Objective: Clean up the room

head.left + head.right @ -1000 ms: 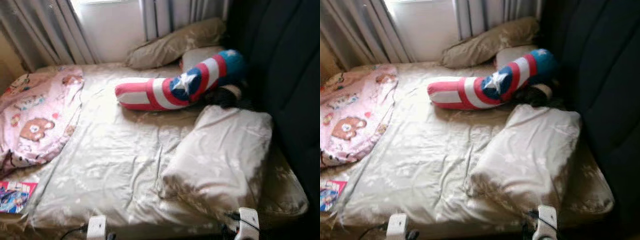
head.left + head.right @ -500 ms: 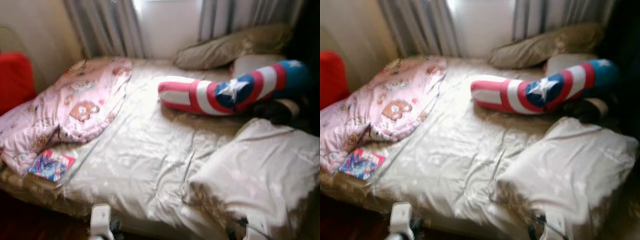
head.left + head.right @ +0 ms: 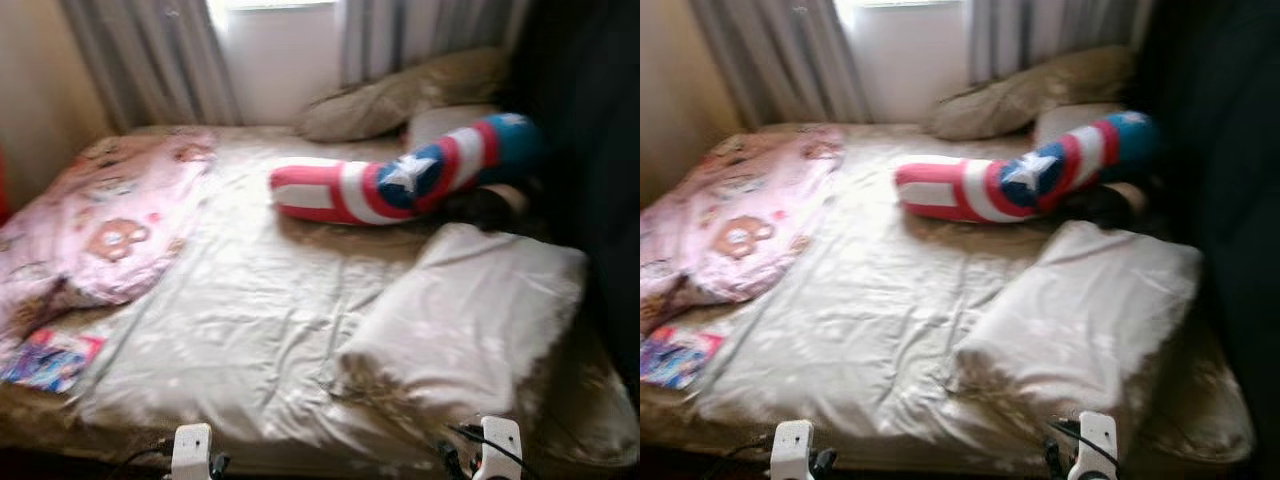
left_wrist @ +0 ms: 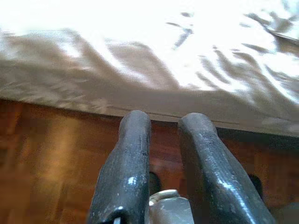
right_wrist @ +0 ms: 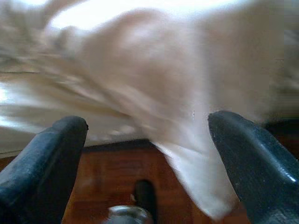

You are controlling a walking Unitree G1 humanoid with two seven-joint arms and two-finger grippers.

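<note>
Booklet (image 3: 48, 360): colourful, flat on the bed's near left corner, just beside the pink blanket's lower edge. Reads to me as stray clutter, a likely pickup.
Pink blanket (image 3: 100, 215): cartoon print, bunched over the bed's left side, unfolded; I judge it needs straightening.
Bed sheet (image 3: 250, 320): beige, creased across the middle, hanging over the near edge above wood floor.
Left gripper (image 4: 163, 140): low at the bed's near edge, over the floor, fingers close together with a thin gap, holding nothing. Parked, I'd say, while I line the robot up.
Striped bolster (image 3: 400, 180): red, white and blue with a star, lying crosswise toward the head end, one end against the dark wall on the right.
Back pillows (image 3: 400, 95): two by the curtains, behind the bolster.
Large pillow (image 3: 470, 310): pale, skewed on the near right of the bed.
Right gripper (image 5: 147, 140): fingers spread wide, empty, aimed at that pillow's overhanging corner. I take this as readiness to grab; no contact yet.
Image quality: head views soft, fine detail unreliable.
</note>
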